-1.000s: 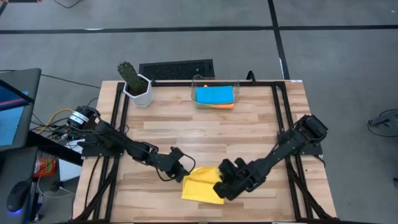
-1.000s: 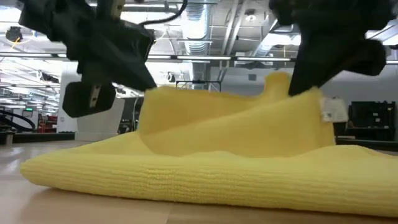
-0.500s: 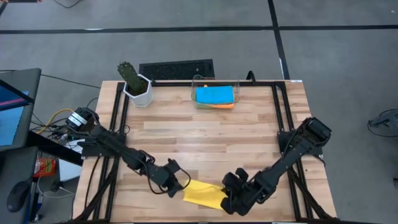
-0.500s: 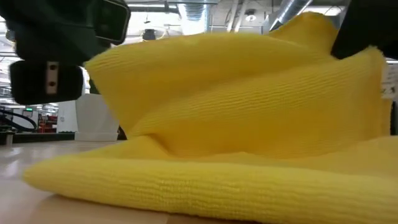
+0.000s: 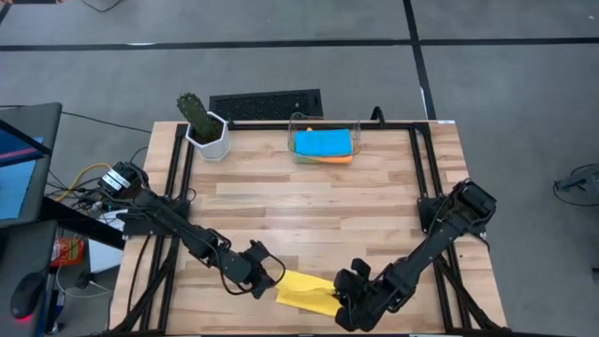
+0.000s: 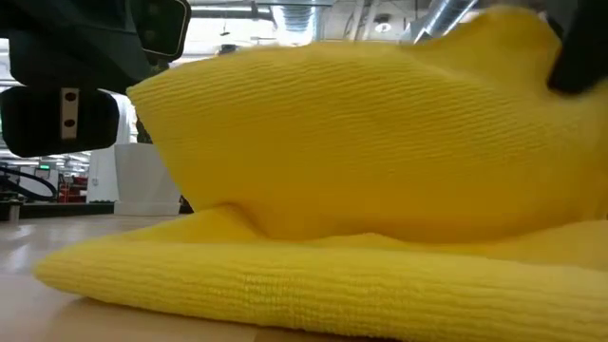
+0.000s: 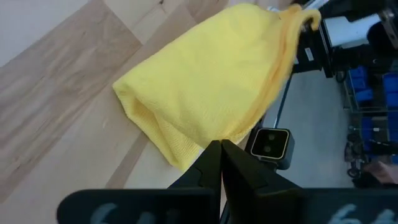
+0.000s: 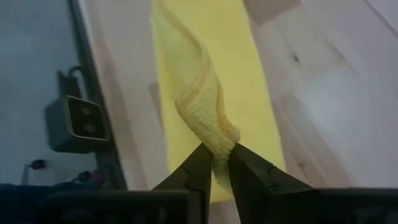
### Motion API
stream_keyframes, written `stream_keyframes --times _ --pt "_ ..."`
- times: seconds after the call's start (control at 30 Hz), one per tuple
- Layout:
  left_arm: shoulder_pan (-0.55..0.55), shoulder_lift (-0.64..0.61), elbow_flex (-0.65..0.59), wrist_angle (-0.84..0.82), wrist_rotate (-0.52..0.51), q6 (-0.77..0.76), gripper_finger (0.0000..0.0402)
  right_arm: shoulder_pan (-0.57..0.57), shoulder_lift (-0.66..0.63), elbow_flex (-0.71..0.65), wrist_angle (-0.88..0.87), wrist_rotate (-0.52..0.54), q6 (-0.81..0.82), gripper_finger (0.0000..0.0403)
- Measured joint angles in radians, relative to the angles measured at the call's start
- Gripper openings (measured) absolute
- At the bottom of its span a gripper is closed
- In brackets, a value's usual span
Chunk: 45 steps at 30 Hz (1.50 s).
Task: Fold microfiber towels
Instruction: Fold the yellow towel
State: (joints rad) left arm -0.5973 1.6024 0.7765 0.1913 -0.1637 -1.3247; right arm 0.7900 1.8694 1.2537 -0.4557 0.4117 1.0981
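A yellow microfiber towel point(image 5: 304, 288) lies doubled over near the table's near edge. In the low view the yellow towel point(image 6: 361, 190) has a raised upper layer over a flat lower layer point(image 6: 285, 285) that rests on the wood. My left gripper point(image 5: 273, 281) is at the towel's left end and is shut on it. My right gripper point(image 5: 337, 301) is at its right end, with cloth between its fingers. A blue towel point(image 5: 323, 142) tops a folded stack in a clear bin at the far edge. My left gripper point(image 7: 221, 149) pinches the yellow towel's edge point(image 7: 208, 138) between its two shut fingers, slanting down from the table's left. The held layer is raised and sags toward the other gripper, above the layer on the table. My right gripper point(image 8: 217, 163) has a bunched ridge of the towel's edge point(image 8: 210, 134) between its two fingers, which stand slightly apart around the cloth. It slants down from the table's right. The ridge rises off the flat layer point(image 8: 249, 74) that lies on the wood.
The clear bin point(image 5: 299, 122) stands at the far middle, and a potted cactus point(image 5: 201, 122) stands at the far left corner. Black frame rails point(image 5: 178, 187) run along both sides of the table. Bare wood point(image 5: 309, 206) lies between the bin and the yellow towel.
Both grippers have gone toward the table's near edge, carrying the yellow towel's upper layer with them. That layer has folded over the lower one, which stayed on the table, so the towel now shows as a narrower strip in the high view.
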Motion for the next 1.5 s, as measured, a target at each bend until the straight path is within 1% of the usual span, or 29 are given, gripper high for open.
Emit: stream_keyframes --times 0.17,0.47,0.6,0.8,0.93,1.1,1.3,1.5 --pt "0.0 0.0 0.0 0.001 -0.01 0.0 0.0 0.004 0.0 0.002 0.003 0.002 -0.009 0.0107" --pt "-0.008 0.0 0.0 0.013 -0.013 0.003 0.0 0.003 0.0 0.002 -0.002 -0.002 -0.047 0.0181" --pt "-0.019 0.002 -0.001 0.046 -0.014 0.021 0.0 0.01 0.0 0.002 -0.002 -0.002 -0.068 0.0202" --pt "-0.034 0.002 -0.001 0.119 -0.036 0.056 0.0 0.033 0.0 0.002 -0.001 -0.002 -0.101 0.0211" --pt "-0.042 0.002 -0.001 0.121 -0.039 0.057 0.0 0.05 0.0 0.002 -0.001 -0.002 -0.105 0.021" --pt "-0.056 0.002 -0.001 0.122 -0.007 0.084 0.0005 0.055 0.0 0.002 0.002 0.002 -0.105 0.0208" --pt "-0.065 0.002 -0.001 0.122 -0.005 0.107 0.0027 0.048 0.0 0.002 0.072 0.011 -0.135 0.021" --pt "-0.068 0.002 -0.001 0.122 -0.005 0.121 0.0065 0.033 0.001 0.002 0.139 0.039 -0.165 0.021"
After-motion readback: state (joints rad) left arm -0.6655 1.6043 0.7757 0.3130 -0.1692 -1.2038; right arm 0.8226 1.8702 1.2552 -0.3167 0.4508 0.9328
